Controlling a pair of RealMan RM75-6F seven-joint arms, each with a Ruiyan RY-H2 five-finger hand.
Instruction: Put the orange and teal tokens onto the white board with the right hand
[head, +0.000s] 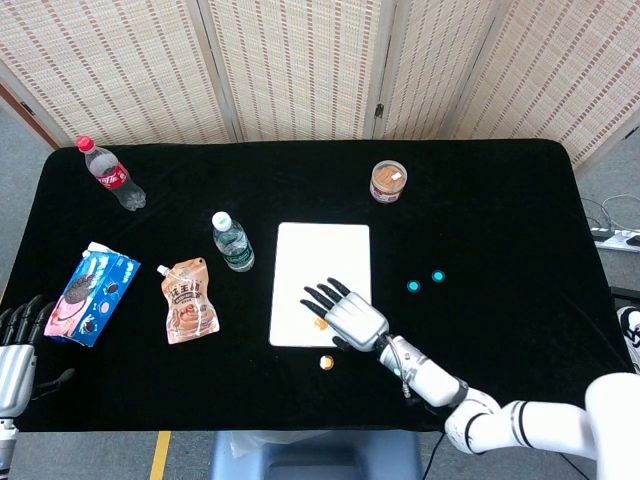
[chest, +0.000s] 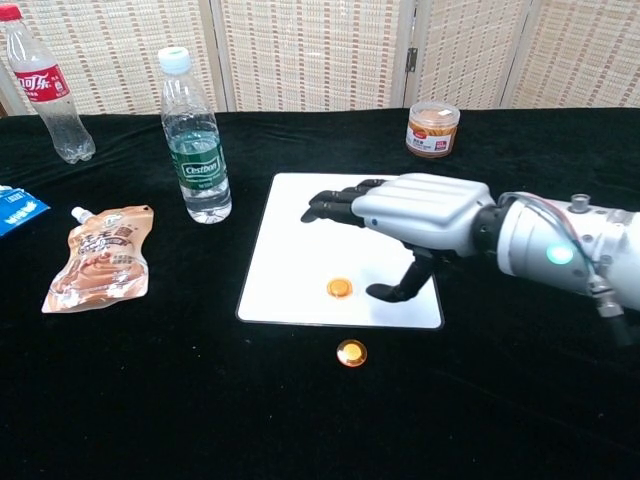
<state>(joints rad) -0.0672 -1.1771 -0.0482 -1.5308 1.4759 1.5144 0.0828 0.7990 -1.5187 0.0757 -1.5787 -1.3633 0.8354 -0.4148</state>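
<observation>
Board, white and flat, lies in the middle of the black table. One orange token sits on the board near its front edge. The right hand hangs over the board just above and beside this token, not touching it. Its fingers are spread out and point left, the thumb hangs down next to the token, and the hand holds nothing.

A second orange token lies on the black cloth just in front of the board. Two teal tokens lie on the cloth to the right of the board, well apart from the hand. The chest view does not show them.

From the head view the hand covers part of the board and most of the token on it. The left hand shows only at the left edge of the head view, cut off; its fingers look straight and it holds nothing.

A water bottle, a cola bottle, a pouch, a blue box and a jar stand around the board.
</observation>
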